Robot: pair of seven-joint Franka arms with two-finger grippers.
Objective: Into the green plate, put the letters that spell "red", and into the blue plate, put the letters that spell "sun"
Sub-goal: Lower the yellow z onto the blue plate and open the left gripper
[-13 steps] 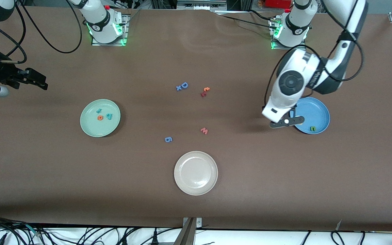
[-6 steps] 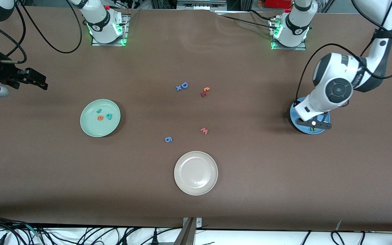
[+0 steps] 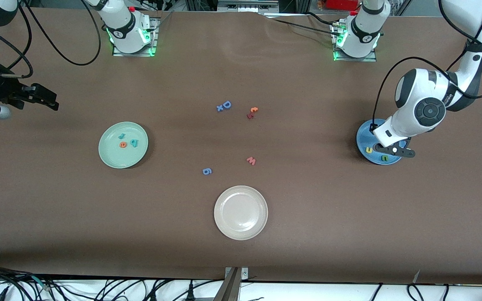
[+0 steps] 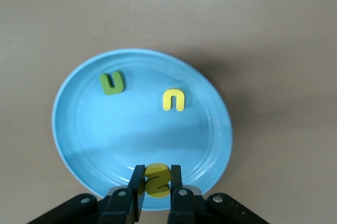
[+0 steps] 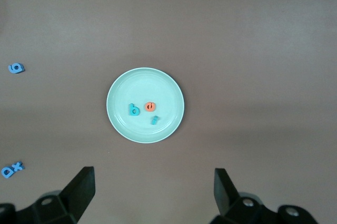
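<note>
1. Hanging over the round mid-blue plate (image 4: pixel 73 129) at the left arm's end of the table, the left gripper (image 4: pixel 156 182) is clamped on a tiny yellow foam letter s (image 4: pixel 157 178), pinched between its two black fingers (image 4: pixel 138 182).
2. Key relation: the s sits right over the plate's rim zone, not over its middle. From the left wrist view it's inside the edge, so a straight-down drop probably lands in the plate, but only just.
3. Already lying flat in that blue plate: a small green foam n (image 4: pixel 112 83) and a small yellow foam u (image 4: pixel 174 99), apart from each other and well clear of the gripper, toward the plate's middle. So nothing blocks the drop spot.
4. Nudging toward those two letters before letting go would be the safer call, I'd say.
5. The right gripper (image 5: pixel 152 192) waits with fingers spread wide, holding nothing, up over bare table beside the round pale mint-green plate (image 3: pixel 109 156).
6. That plate has the teal r (image 3: pixel 121 135), orange e (image 3: pixel 122 144) and teal d (image 3: pixel 134 143) in it, so "red" looks done.
</note>
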